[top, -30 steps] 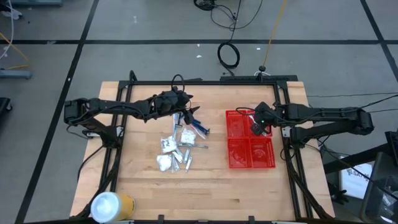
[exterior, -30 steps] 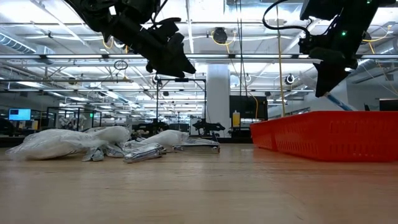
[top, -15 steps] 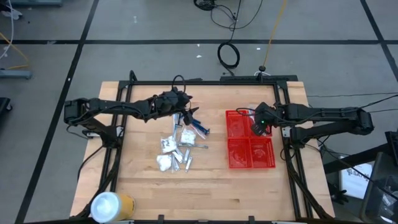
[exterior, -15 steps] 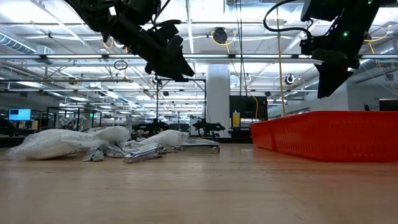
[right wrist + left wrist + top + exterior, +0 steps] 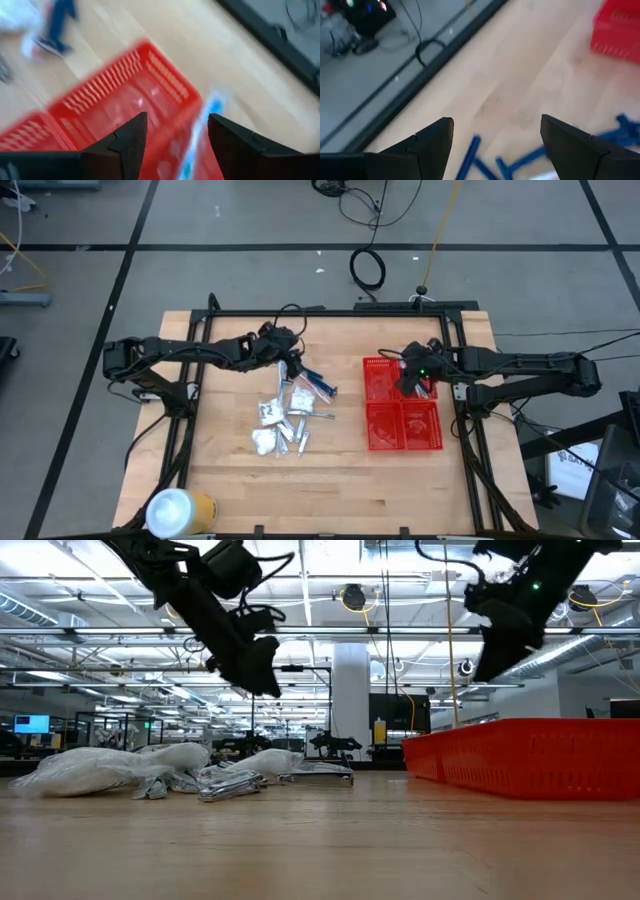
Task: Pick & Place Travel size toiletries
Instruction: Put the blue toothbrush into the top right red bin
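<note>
L claw (image 5: pixel 284 363) is hovering open and empty over the blue-handled razors (image 5: pixel 318 384) at the far end of the toiletries pile (image 5: pixel 283 420) mid-worktop (image 5: pixel 230 480); we judge it should be dropping square onto one handle. R claw (image 5: pixel 415 376), open over the red basket (image 5: pixel 403 438), is holding nothing. Only R wrist view is showing a blue-white item (image 5: pixel 200 131) in the compartment.

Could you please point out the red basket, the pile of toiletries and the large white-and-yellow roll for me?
red basket (image 5: pixel 403 444): high view, on its near rim.
pile of toiletries (image 5: pixel 283 423): high view, on the middle of the heap.
white-and-yellow roll (image 5: pixel 178 510): high view, on its white end.
</note>
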You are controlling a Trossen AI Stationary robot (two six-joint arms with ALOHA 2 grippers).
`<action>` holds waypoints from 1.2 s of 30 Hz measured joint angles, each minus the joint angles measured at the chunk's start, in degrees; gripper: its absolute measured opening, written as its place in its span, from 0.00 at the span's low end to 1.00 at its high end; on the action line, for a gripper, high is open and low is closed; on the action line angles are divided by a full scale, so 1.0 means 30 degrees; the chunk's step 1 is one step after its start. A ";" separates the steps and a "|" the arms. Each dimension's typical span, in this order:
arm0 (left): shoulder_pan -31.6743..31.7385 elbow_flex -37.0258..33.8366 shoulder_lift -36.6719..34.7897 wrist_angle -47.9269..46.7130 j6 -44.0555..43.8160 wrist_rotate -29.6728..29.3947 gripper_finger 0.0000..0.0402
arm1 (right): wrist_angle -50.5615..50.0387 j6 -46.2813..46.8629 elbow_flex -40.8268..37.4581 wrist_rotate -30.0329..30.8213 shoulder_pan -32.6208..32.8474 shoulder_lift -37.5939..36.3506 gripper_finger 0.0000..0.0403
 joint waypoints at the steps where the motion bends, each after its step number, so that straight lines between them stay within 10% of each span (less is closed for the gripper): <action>1: -0.0007 0.0000 0.0000 -0.0494 -0.0299 0.0369 0.73 | 0.0926 -0.0570 -0.0070 0.0000 -0.0001 -0.0005 0.49; 11: -0.0296 0.0003 0.0000 -0.5233 -0.6940 0.2914 0.73 | 1.0175 -0.4682 -0.2946 -0.0059 -0.0004 0.0000 0.49; 18: -0.0549 0.0000 0.0015 -0.7911 -1.0098 0.0407 0.73 | 1.3452 -0.5449 -0.4272 -0.0066 -0.0004 0.0000 0.49; 36: -0.0155 0.0000 0.4429 -0.7138 -1.3376 0.0903 0.73 | 1.4825 -0.5218 -0.4827 -0.0087 -0.0004 0.0000 0.48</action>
